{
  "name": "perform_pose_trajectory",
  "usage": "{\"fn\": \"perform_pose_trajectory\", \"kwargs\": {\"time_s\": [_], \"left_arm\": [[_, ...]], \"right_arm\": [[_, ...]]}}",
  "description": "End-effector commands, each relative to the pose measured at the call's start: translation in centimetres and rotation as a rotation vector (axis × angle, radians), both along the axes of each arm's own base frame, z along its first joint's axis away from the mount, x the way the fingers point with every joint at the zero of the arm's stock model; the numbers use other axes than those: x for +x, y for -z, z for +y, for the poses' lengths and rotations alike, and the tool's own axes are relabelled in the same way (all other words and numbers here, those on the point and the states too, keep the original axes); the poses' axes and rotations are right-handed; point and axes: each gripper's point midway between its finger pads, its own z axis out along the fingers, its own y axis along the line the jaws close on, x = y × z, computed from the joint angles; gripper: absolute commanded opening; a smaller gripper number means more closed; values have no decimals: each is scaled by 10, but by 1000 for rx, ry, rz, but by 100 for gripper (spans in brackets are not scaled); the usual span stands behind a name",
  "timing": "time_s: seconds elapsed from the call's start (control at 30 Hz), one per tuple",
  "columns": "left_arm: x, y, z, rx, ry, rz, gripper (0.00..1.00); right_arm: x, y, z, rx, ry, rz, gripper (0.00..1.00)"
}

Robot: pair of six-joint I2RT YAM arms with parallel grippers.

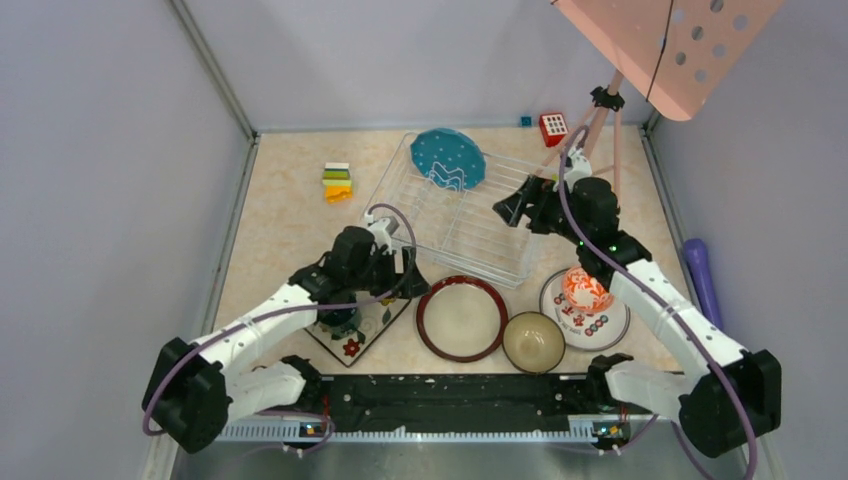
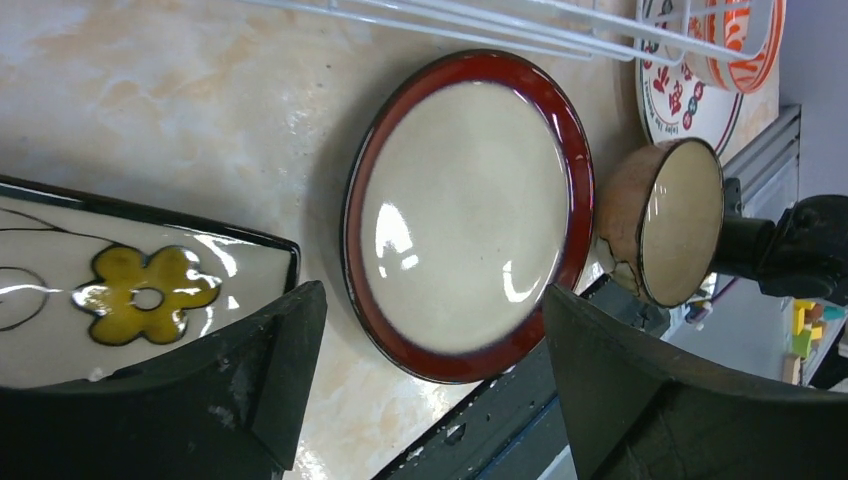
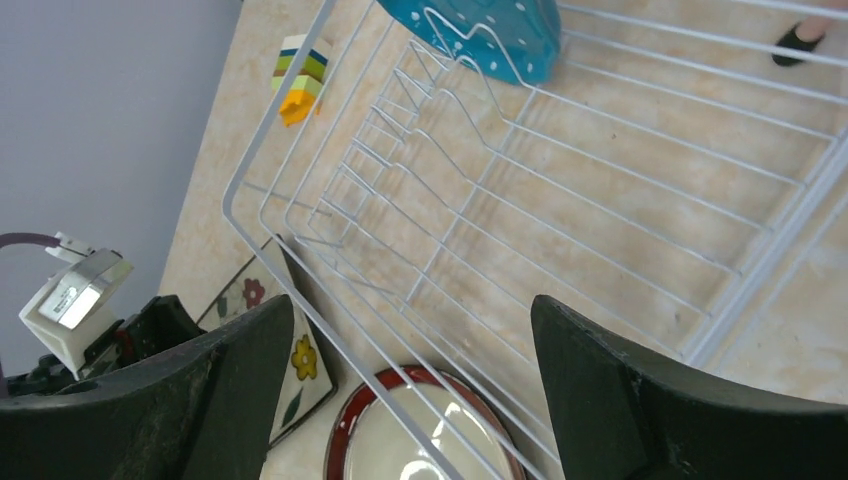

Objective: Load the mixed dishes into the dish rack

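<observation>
left pincer (image 2: 430,310) standing wide, empty, beside brown-rimmed cream plate (image 2: 465,215) | right pincer (image 3: 412,310) standing wide, empty, over dish rack (image 1: 470,225) | blue polka-dot plate (image 1: 447,158) sitting in rack, upper centre

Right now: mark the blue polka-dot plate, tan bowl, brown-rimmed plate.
blue polka-dot plate (image 1: 445,152), top external view, centre of its face.
tan bowl (image 1: 533,341), top external view, inner bottom.
brown-rimmed plate (image 2: 465,215), left wrist view, cream centre.

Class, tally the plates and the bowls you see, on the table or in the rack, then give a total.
Plates: 4 (blue dotted plate, floral plate, red-rimmed plate, red-marked plate)
Bowls: 2 (tan bowl, red-white bowl)
Total: 6
</observation>
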Motion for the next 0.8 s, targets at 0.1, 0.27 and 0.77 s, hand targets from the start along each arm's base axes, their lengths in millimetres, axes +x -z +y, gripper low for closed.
{"fn": "perform_pose_trajectory", "kwargs": {"time_s": [0.1, 0.27, 0.77], "left_arm": [[-1, 14, -27, -11, 50, -17, 82], [15, 28, -25, 81, 36, -8, 74], [11, 62, -41, 91, 116, 104, 74]], "right_arm": [[-47, 6, -14, 20, 11, 88, 96], [-66, 18, -13, -4, -62, 63, 96], [-84, 14, -28, -43, -57, -38, 97]]}}
